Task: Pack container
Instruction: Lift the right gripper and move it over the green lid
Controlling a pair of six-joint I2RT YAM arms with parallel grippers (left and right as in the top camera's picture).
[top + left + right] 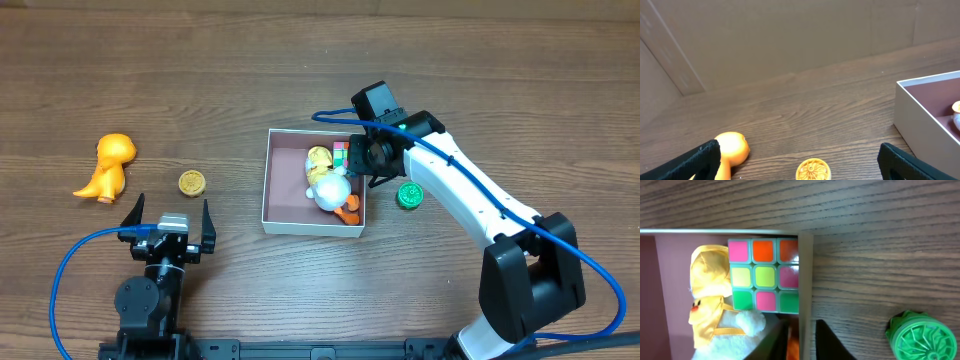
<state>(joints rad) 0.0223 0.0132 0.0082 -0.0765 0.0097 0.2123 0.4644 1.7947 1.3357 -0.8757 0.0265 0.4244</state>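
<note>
1. Two arms show in the overhead view. The container [285, 195] sits at the middle of the bench [480, 60], its pink-brown floor partly bare on the left. Packed against its right wall are a plush duck [328, 186] and a colour cube [340, 152]. The right pincer [362, 165] hangs over that right wall, its fingertips hidden under the wrist. A green disc [409, 194] lies on the bench just beside the container's right side. Towards the left edge lie an orange toy [108, 167] and, between it and the container, a gold disc [191, 183]. The left pincer [172, 205] stands near the bench's front edge, spread wide and holding nothing.

2. Left wrist view: the left pincer [799, 146] gapes wide, one finger at each lower corner. The gold disc [813, 170] lies between the fingers, untouched, with the orange toy [732, 147] to its left. The container's white wall [910, 110] stands at the right edge of the view.

3. Right wrist view: the right pincer [800, 340] shows a narrow gap, its dark fingers [832, 342] astride the container's right wall [805, 270]. Something orange sits in that gap; I cannot tell whether it is touched. The colour cube [765, 275] rests in the corner against the wall, the plush duck [710, 300] touching its left side. The green disc [922, 337] lies outside on the bench.
</note>
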